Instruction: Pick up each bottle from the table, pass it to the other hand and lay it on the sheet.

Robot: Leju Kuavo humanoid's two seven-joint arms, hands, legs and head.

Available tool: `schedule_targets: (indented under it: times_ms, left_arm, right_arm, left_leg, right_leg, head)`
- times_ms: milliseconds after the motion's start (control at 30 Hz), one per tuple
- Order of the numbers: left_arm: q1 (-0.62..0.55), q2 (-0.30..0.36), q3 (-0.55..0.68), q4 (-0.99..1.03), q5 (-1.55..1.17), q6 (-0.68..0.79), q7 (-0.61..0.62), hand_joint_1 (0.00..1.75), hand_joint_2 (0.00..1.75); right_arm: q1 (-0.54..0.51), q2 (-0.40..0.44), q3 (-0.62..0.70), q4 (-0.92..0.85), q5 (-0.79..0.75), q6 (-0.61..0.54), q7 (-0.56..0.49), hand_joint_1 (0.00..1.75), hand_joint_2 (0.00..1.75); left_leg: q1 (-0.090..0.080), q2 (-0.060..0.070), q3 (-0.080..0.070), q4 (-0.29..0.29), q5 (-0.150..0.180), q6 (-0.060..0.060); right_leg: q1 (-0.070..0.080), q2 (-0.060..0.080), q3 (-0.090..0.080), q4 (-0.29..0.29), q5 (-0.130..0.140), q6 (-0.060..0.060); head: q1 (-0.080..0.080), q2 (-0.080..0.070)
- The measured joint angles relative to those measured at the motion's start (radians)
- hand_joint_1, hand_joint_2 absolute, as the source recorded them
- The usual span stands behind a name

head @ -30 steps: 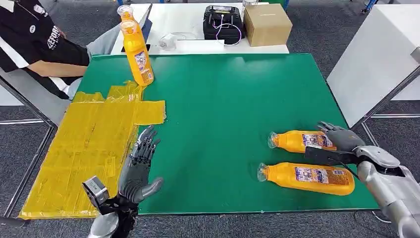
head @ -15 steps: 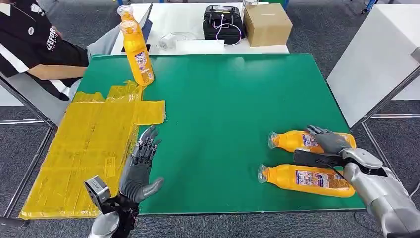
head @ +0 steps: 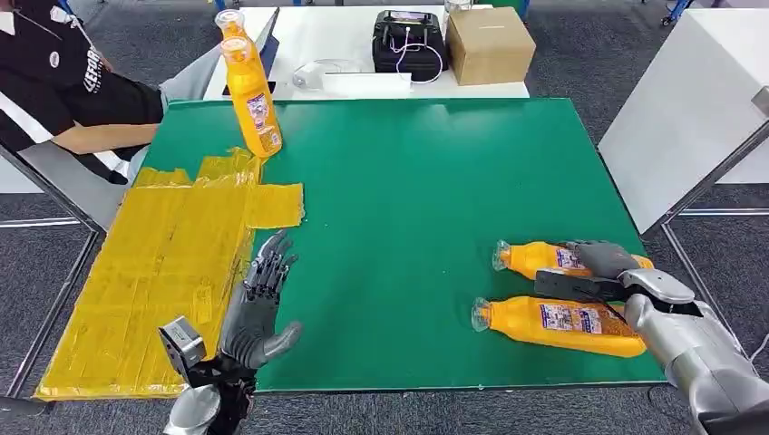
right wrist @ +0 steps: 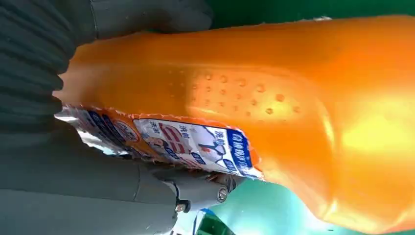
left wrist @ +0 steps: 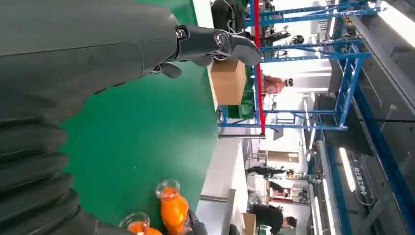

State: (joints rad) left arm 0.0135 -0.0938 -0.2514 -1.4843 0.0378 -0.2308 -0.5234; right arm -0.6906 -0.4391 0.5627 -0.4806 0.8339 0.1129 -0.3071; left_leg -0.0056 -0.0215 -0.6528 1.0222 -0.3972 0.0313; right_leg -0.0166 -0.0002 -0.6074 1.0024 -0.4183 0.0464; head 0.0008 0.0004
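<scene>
Green counter (head: 408,181) seen, yellow sheet (head: 163,263) at left. Far orange bottle (head: 535,258) laid flat at right, neck toward sheet. Right hand (head: 598,267) wrapped across it, fingers closed round it. Left hand (head: 258,304) held spread, holding nothing, beside sheet.

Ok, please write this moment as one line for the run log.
right hand: closing around far lying orange bottle | left hand: open, empty, beside yellow sheet | near lying bottle: untouched on green table
</scene>
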Motion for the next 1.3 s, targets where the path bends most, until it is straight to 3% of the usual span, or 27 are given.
schedule_targets:
  times_ms: [233,467,700,800,933,1133,1300]
  left_arm:
    - [0.000,0.000,0.000,0.005,0.003,0.001,0.000,0.00,1.75]
    - [0.027,0.000,0.001,-0.020,-0.036,0.017,0.035,0.00,1.75]
    - [0.030,-0.003,-0.015,-0.035,-0.077,0.032,0.055,0.00,1.75]
    - [0.029,-0.006,-0.024,-0.037,-0.089,0.037,0.058,0.00,1.75]
    - [0.023,-0.006,-0.045,-0.037,-0.116,0.053,0.076,0.00,1.75]
    - [0.015,-0.006,-0.066,-0.037,-0.125,0.057,0.082,0.00,1.75]
    - [0.008,-0.006,-0.085,-0.036,-0.144,0.061,0.092,0.00,1.75]
  right_arm:
    - [-0.011,0.006,0.018,0.008,0.037,-0.045,0.039,1.75,1.75]
    - [0.042,0.087,-0.046,-0.055,0.090,-0.437,0.177,1.75,1.75]
    - [0.123,0.208,-0.253,-0.268,0.183,-0.599,0.240,1.75,1.75]
    - [0.152,0.246,-0.315,-0.343,0.198,-0.613,0.234,1.75,1.75]
    - [0.224,0.330,-0.390,-0.500,0.112,-0.641,0.149,1.75,1.75]
    - [0.290,0.400,-0.420,-0.646,0.077,-0.639,0.131,1.75,1.75]
    - [0.333,0.451,-0.425,-0.716,-0.105,-0.477,0.044,1.75,1.75]
  left_leg:
    - [0.000,0.000,0.001,0.000,0.000,0.000]
    - [0.000,0.001,0.001,0.000,0.000,0.000]
    - [0.001,-0.001,0.000,0.000,0.000,0.000]
    - [0.001,-0.001,0.000,0.000,0.000,0.000]
    - [0.000,-0.001,0.000,0.000,0.000,0.000]
    - [0.000,-0.001,0.000,0.000,0.000,0.000]
    - [0.000,0.000,0.000,0.000,0.000,0.000]
  right_leg:
    - [0.000,0.000,0.002,0.000,0.000,0.000]
    - [0.002,0.000,0.002,0.000,0.000,0.000]
    - [0.003,-0.001,0.001,0.001,0.000,0.000]
    - [0.003,-0.001,0.001,0.001,0.000,0.000]
    - [0.003,-0.001,0.000,0.001,0.000,0.000]
    - [0.003,-0.001,0.000,0.001,0.000,0.000]
    - [0.003,-0.001,0.000,0.001,0.000,0.000]
  head:
    - [0.000,0.000]
    - [0.000,0.000]
    - [0.000,0.000]
    - [0.000,0.000]
    - [0.000,0.000]
    - [0.000,0.000]
    - [0.001,0.000]
